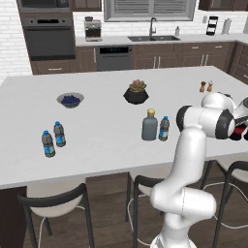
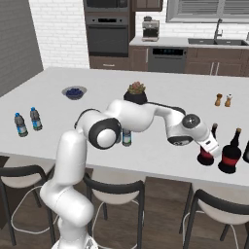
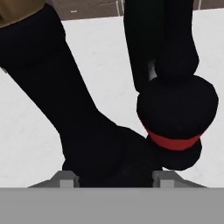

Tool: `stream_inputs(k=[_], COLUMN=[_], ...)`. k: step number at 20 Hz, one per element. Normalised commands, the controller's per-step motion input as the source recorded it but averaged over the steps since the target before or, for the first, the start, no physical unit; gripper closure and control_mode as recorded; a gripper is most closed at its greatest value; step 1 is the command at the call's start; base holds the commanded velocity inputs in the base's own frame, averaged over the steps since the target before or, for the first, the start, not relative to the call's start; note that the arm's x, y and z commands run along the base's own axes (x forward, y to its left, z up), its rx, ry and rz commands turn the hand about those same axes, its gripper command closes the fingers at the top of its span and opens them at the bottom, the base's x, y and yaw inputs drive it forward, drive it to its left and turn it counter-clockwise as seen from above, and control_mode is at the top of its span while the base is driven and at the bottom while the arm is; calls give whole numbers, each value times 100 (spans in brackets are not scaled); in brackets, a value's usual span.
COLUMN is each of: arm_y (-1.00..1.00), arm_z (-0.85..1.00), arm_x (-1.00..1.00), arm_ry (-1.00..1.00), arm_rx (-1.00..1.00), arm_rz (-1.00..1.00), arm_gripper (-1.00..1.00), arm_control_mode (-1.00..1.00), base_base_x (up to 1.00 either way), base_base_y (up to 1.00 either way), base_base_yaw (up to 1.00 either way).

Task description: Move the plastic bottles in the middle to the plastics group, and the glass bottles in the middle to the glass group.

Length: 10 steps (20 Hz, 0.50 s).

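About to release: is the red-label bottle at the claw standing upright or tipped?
Upright: the dark red-label bottle stands base-down on the counter, neck pointing up, beside another dark bottle.

No legible text, labels or signs anywhere

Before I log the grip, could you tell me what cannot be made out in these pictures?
- Hand view: whether the jaws press the near bottle; it is black on black.
- Left base view: the arm hides most of the glass group.
- Right base view: the frame edge cuts off the last bottle.
- Both base views: the shakers are too small for detail.
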Motion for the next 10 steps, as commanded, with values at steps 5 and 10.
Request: stream_inputs(k=[5, 10], arm_y=[0, 0], arm_z=[-1, -8], arm_x=[0, 0], arm_ry=[0, 0], arm_rx=[-5, -3], arm_rz=[0, 0], arm_gripper=[100, 100], arm_control_mode=[-100, -100], base_base_x=[0, 0], base_base_y=[0, 0], base_base_yaw=[0, 0])
